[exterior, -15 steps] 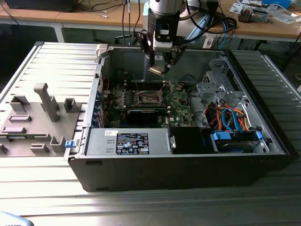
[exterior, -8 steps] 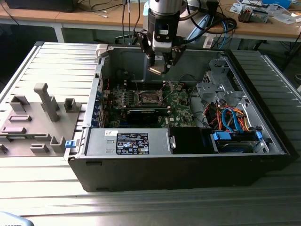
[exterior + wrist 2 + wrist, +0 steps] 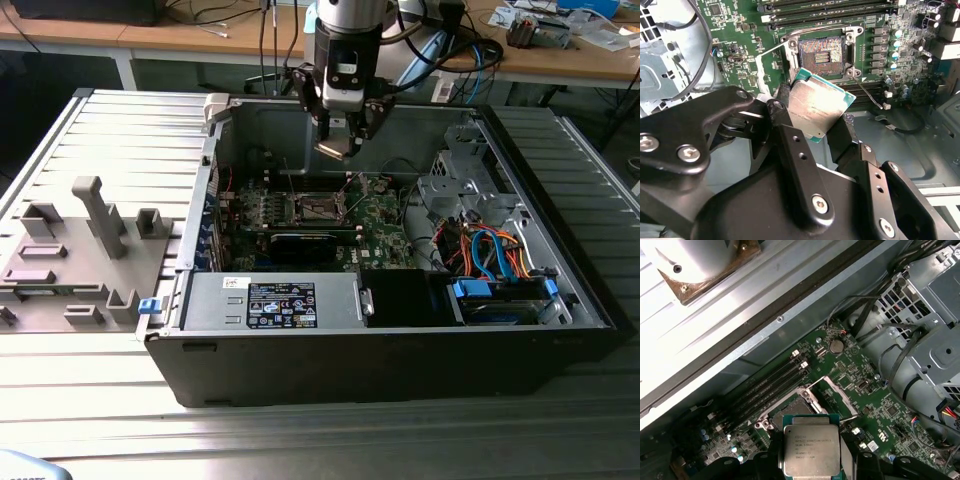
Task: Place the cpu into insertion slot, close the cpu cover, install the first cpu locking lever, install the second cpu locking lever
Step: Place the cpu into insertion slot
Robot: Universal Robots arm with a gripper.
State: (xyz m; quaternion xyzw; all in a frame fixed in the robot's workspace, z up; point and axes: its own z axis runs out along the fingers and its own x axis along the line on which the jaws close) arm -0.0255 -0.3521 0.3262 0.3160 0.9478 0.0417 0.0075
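Ribbed metal tabletop (image 3: 110,130) carried open computer case (image 3: 300,375), green motherboard (image 3: 385,225) inside. Arm's gripper (image 3: 338,148) hung above board. Hinged cpu cover (image 3: 769,64) stood open, insertion slot (image 3: 821,54) bare. Jaws gripped cpu (image 3: 815,110) by opposite edges, clear of slot. Judgement: square chip to slot, keep level, lower without force.

cpu (image 3: 811,450): one edge cut off by the frame in the first wrist view; two sides covered by the clamping fingers (image 3: 790,145) of the gripper (image 3: 815,114) in the second wrist view.
insertion slot (image 3: 790,412): partly hidden behind the cpu, first wrist view.
cpu cover (image 3: 760,72): one end hidden behind the gripper, second wrist view.
arm (image 3: 350,25): cut off at the exterior view's upper edge.
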